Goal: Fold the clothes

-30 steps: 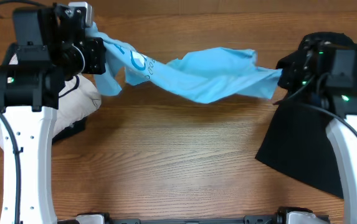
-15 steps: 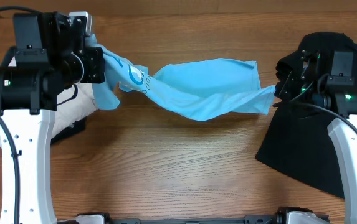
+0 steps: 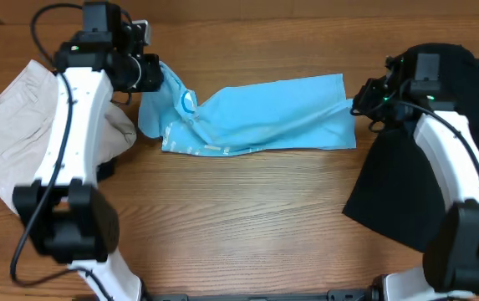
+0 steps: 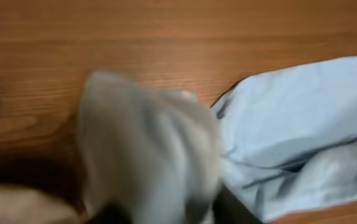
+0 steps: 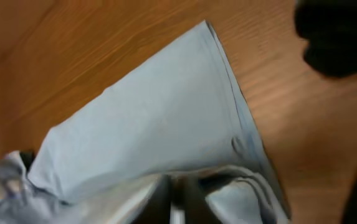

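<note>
Lying mostly flat across the far table, light blue T-shirt runs side to side. The right gripper pinches its edge; the left gripper hold is unreadable, view blurred. Risk: left end is bunched, so uneven release skews the fold.

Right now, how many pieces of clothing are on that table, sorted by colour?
light blue T-shirt: 1
black T-shirt: 1
beige garment: 1
Total: 3
</note>
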`<act>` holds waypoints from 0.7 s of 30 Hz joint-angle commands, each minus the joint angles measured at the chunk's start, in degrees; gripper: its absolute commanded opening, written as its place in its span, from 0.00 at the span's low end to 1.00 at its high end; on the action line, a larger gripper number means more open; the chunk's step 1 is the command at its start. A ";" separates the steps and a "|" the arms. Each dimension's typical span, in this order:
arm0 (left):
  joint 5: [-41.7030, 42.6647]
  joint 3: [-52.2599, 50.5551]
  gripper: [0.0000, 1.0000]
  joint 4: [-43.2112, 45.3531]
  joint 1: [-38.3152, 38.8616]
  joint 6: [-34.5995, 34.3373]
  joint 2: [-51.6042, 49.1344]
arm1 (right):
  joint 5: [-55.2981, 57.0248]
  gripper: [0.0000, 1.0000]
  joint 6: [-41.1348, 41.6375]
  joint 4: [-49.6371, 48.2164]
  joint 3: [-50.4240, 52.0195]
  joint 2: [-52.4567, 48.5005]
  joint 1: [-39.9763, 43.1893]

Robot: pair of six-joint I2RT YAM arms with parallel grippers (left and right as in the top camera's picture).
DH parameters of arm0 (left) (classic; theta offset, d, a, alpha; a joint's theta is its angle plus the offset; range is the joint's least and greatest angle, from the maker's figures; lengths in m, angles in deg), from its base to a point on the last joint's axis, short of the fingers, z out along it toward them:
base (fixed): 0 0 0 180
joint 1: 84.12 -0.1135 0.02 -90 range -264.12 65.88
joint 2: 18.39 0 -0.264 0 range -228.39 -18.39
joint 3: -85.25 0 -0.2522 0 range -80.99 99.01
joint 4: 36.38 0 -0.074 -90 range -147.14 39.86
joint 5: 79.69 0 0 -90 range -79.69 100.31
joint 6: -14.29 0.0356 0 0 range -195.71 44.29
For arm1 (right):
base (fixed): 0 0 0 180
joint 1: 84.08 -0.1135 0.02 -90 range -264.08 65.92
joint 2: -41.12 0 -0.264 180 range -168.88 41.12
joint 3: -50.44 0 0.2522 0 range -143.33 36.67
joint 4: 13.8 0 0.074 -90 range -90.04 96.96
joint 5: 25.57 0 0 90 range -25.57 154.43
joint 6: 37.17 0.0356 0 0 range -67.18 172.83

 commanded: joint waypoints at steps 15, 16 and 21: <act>-6.84 0.52 0.33 -5.07 4.55 11.47 -12.39 | -0.50 0.54 -1.77 10.51 -0.50 -2.73 0.92; -7.78 0.52 0.32 -4.96 4.81 11.45 -13.64 | -0.50 0.54 -1.77 10.71 -0.50 -2.73 0.92; -11.89 0.52 0.31 -3.30 5.27 11.45 -16.24 | -0.50 0.54 -1.77 10.93 -0.50 -2.73 0.92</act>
